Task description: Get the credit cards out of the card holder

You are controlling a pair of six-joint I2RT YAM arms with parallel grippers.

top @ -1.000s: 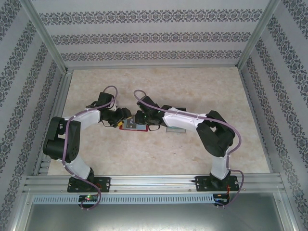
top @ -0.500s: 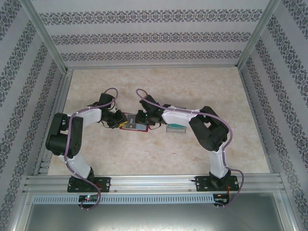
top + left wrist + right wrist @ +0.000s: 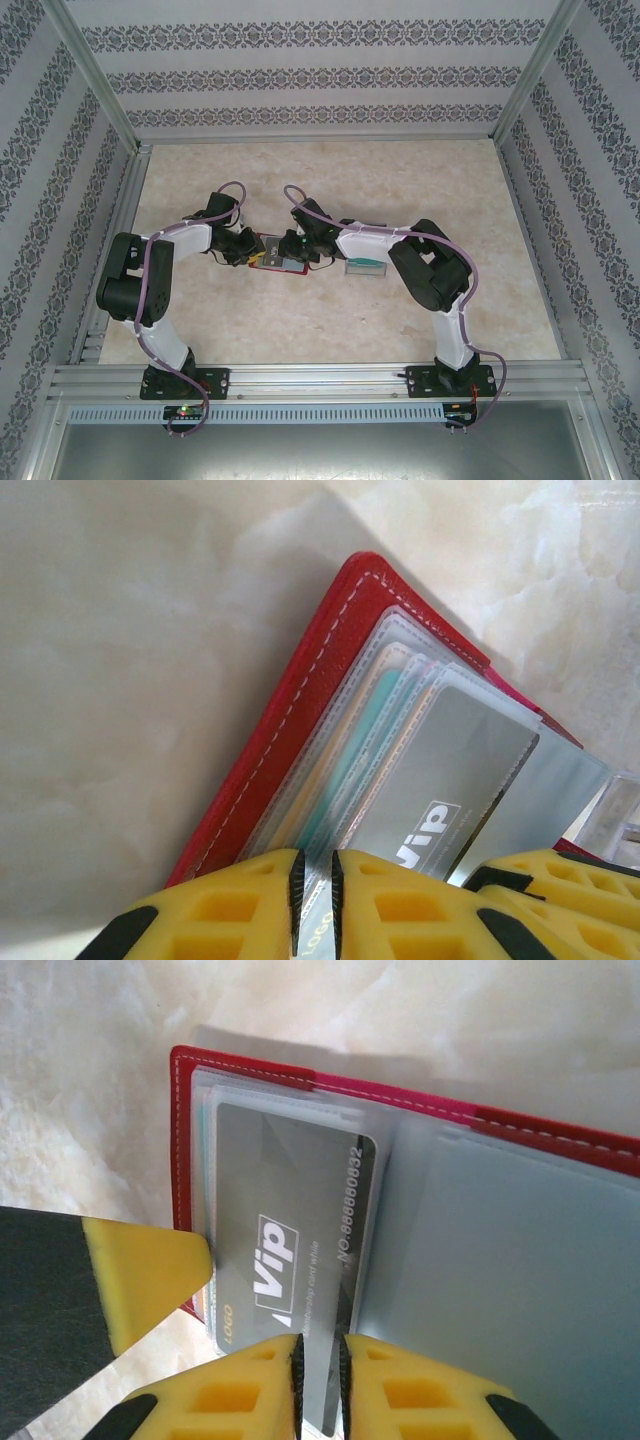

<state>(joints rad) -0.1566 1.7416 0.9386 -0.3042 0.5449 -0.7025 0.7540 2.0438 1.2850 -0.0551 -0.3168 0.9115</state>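
Grey card [image 3: 300, 1200], white-framed word: "Vip"
Grey card, gold print at its corner: "LOGO"
Grey card, along its edge: "NO.888888…", last digits unclear
Small line beside "Vip": too small to read

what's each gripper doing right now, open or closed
left gripper: slightly open, at the card holder's clear pocket edge.
right gripper: slightly open, closing at the end of the grey vip card.

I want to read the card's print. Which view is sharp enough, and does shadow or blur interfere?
Right wrist: card sharp, evenly lit, Vip and number legible. Left wrist: Vip readable but angled, broad shadow on table beside wallet. Top external: card too small to read.
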